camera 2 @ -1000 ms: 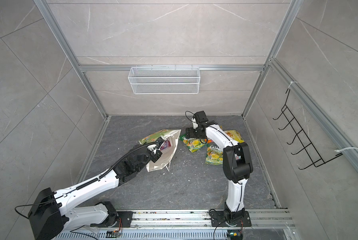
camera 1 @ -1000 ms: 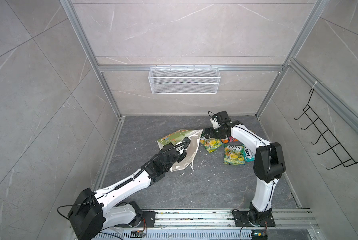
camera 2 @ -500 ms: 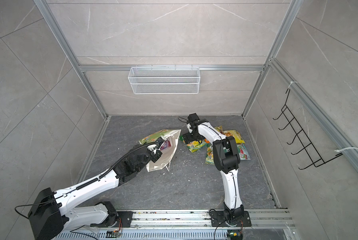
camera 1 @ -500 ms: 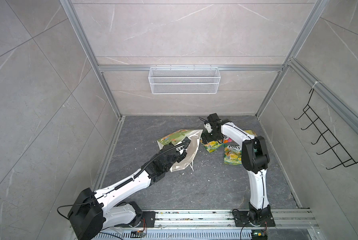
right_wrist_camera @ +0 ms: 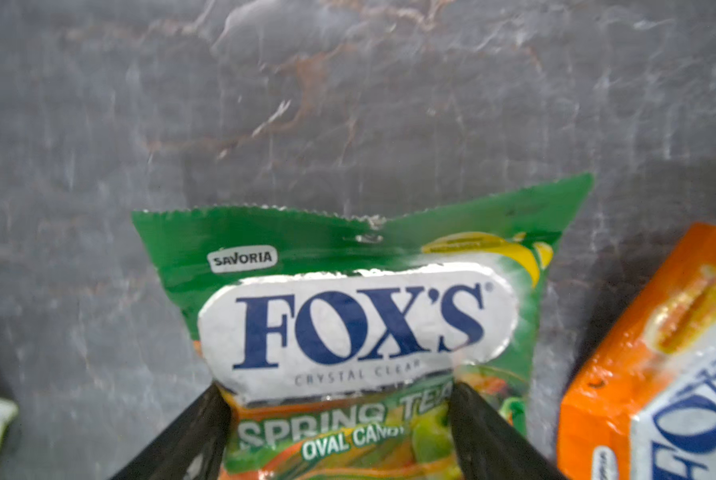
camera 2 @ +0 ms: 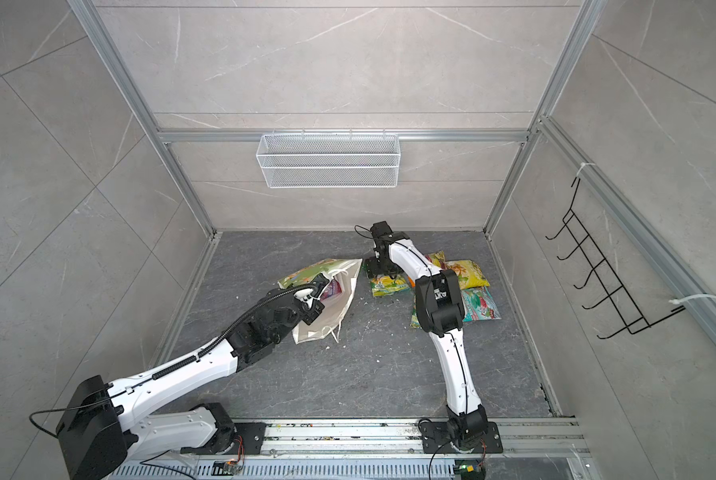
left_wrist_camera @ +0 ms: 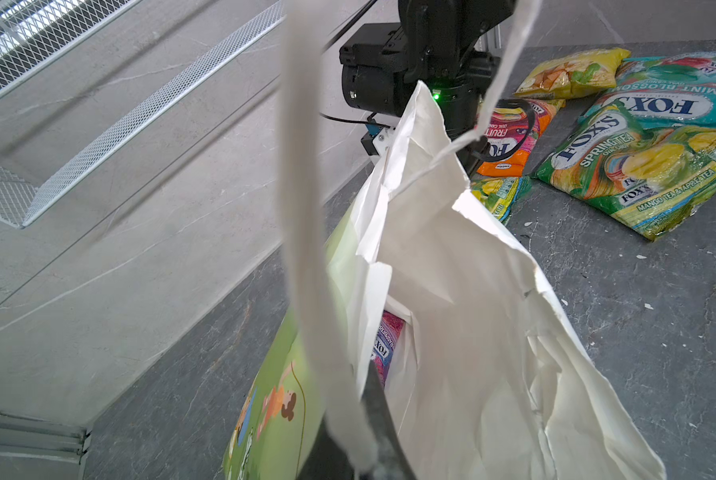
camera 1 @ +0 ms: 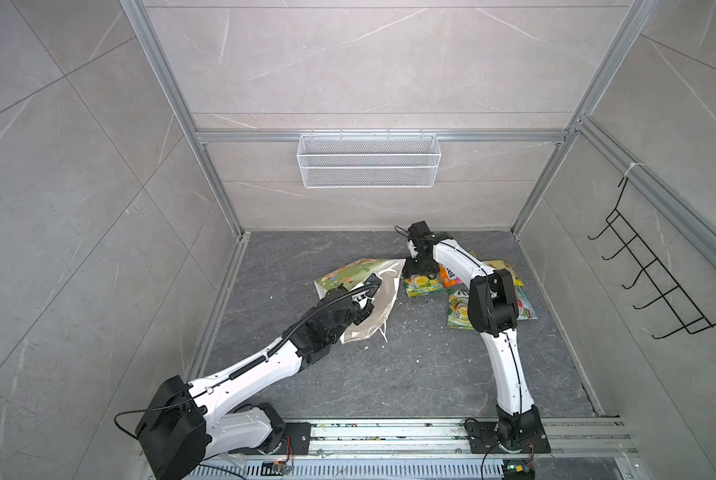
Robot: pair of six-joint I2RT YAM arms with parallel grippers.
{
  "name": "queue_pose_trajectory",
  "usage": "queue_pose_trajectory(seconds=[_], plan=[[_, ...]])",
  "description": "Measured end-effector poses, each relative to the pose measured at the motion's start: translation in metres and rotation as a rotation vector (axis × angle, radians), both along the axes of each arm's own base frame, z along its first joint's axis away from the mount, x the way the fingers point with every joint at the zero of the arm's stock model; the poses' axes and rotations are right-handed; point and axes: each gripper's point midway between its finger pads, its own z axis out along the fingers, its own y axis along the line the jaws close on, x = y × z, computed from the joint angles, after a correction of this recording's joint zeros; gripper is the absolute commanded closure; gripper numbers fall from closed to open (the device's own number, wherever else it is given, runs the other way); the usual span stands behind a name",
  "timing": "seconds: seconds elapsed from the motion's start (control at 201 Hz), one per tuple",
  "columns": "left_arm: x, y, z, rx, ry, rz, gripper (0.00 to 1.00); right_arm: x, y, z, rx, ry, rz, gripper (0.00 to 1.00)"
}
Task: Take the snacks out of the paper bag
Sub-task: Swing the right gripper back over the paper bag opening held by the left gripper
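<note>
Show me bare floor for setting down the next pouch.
Bare floor lies in front, between paper bag, pouches and base rail; also back left, behind the bag. Crowded: back right, pouches around the right gripper.

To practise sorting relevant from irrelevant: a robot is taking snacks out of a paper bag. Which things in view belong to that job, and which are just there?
Part of the job: paper bag; purple pouch inside it; green pouch, second green pouch, orange pouch, yellow pouch, teal pouch, all on the floor.
Just there: wire mesh basket, back wall; black hook rack, side wall.
</note>
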Motion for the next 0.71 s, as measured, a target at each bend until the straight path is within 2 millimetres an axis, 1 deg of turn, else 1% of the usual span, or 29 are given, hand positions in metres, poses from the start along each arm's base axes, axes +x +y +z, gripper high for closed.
queue_pose_trajectory(seconds=[0.139, 0.299, 0.433, 0.607, 0.707], plan=[[0.000, 0.000, 0.001, 0.003, 0.000, -0.001, 1.00, 0.006, -0.004, -0.001, -0.007, -0.010, -0.093, 0.17], [-0.002, 0.003, 0.004, 0.011, -0.002, -0.002, 1.00, 0.015, -0.011, 0.001, -0.038, -0.027, -0.140, 0.16], [-0.004, 0.005, 0.008, 0.008, -0.011, -0.002, 1.00, 0.018, -0.017, 0.004, -0.054, -0.032, -0.145, 0.16], [-0.005, 0.005, 0.008, 0.011, -0.009, -0.003, 1.00, 0.019, -0.023, 0.006, -0.087, -0.038, -0.124, 0.15], [-0.005, 0.005, 0.008, 0.011, -0.009, -0.003, 1.00, 0.020, -0.024, 0.007, -0.098, -0.041, -0.115, 0.12]])
